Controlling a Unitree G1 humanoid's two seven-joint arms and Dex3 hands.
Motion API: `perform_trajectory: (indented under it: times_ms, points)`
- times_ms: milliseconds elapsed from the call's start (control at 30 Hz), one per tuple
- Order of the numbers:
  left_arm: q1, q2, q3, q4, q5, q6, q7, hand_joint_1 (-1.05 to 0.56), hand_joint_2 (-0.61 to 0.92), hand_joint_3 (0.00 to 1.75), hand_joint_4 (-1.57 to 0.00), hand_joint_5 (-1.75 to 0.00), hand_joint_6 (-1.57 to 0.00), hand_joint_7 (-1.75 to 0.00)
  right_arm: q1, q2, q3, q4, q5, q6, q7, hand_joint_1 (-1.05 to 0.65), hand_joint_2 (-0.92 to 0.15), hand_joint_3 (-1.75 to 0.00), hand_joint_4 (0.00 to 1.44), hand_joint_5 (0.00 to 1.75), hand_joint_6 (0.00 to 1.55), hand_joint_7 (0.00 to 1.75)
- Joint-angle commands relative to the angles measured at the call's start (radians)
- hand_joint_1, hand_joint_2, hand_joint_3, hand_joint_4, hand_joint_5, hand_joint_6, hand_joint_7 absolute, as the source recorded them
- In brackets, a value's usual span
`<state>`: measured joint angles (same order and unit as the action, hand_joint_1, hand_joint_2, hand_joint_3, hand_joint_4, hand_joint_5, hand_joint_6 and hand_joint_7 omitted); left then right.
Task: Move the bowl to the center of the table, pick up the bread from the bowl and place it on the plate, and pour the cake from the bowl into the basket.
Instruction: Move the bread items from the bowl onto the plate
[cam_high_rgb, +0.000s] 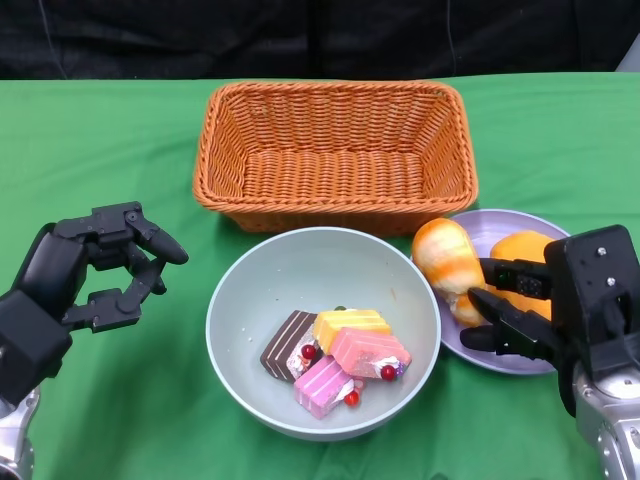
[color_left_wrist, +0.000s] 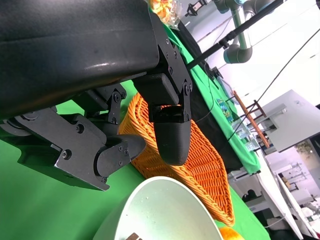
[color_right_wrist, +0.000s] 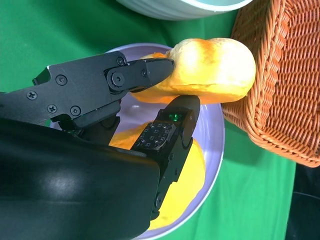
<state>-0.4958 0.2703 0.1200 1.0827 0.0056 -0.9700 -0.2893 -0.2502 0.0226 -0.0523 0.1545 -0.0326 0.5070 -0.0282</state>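
Note:
The pale green bowl (cam_high_rgb: 225, 300) sits mid-table with several colourful cake pieces (cam_high_rgb: 340, 355) in it. A golden bread (cam_high_rgb: 445, 255) leans on the left rim of the purple plate (cam_high_rgb: 495, 228). A second bread (cam_high_rgb: 530, 245) lies further onto that plate. My right hand (cam_high_rgb: 570, 300) reaches in from the lower right. In the right wrist view its fingertips (color_right_wrist: 167, 64) pinch the near end of the bread (color_right_wrist: 210, 70) over the plate (color_right_wrist: 218, 150). My left hand (cam_high_rgb: 80, 270) hovers left of the bowl, fingers apart and holding nothing.
The orange wicker basket (cam_high_rgb: 335, 150) stands empty just behind the bowl, close to the plate's far edge. Green cloth covers the table. The left wrist view shows the basket (color_left_wrist: 200, 165) and the bowl's rim (color_left_wrist: 160, 210) beyond my left hand (color_left_wrist: 115, 100).

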Motion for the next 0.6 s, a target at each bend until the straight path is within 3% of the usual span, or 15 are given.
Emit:
perform_trajectory:
  times_ms: [33, 333, 500, 600]
  points:
    - [0.016, 0.021, -0.002, -0.009, 0.001, 0.008, 0.000, 0.02, 0.63, 0.90, -0.86, -1.31, -0.87, -1.00, -0.014, 0.004, -0.021, -0.032, 0.021, 0.043, -0.016, -0.28, -0.92, -0.26, 1.22, 0.22, 1.01, 0.07]
    - [0.016, 0.022, -0.003, -0.011, -0.001, 0.013, -0.001, 0.02, 0.62, 0.91, -0.84, -1.33, -0.86, -1.01, -0.019, 0.013, -0.037, -0.058, 0.064, 0.112, -0.010, -0.28, -0.92, -0.27, 1.22, 0.23, 1.01, 0.06]
    - [0.014, 0.025, -0.004, -0.008, 0.002, 0.009, 0.001, 0.03, 0.62, 0.92, -0.85, -1.32, -0.87, -1.00, -0.037, 0.025, -0.086, -0.056, 0.149, 0.180, 0.014, -0.28, -0.92, -0.26, 1.23, 0.26, 1.03, 0.07]
    - [0.014, 0.023, -0.003, -0.008, -0.006, 0.010, -0.007, 0.02, 0.62, 0.92, -0.84, -1.32, -0.86, -1.00, -0.060, 0.049, -0.151, -0.077, 0.224, 0.291, -0.004, -0.30, -0.92, -0.21, 1.22, 0.28, 1.03, 0.07]
